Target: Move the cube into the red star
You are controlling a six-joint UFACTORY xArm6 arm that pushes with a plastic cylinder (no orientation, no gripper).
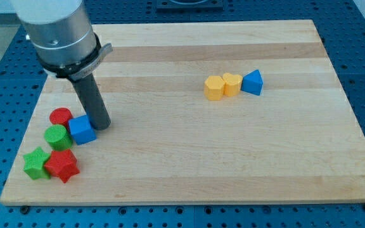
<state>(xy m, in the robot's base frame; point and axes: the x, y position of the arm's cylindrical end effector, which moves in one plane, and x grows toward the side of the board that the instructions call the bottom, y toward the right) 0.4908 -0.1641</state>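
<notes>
my tip touching blue cube

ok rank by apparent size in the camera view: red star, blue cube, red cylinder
1. red star
2. blue cube, close to the star; the star sits nearer the view's bottom, so unsure
3. red cylinder, partly hidden behind green cylinder

Bright even light, soft faint shadows, sharp focus, no glare

My arm comes down from the view's top left, grey cylinder above the dark rod. My tip rests on the board, touching the blue cube's right side.
</notes>
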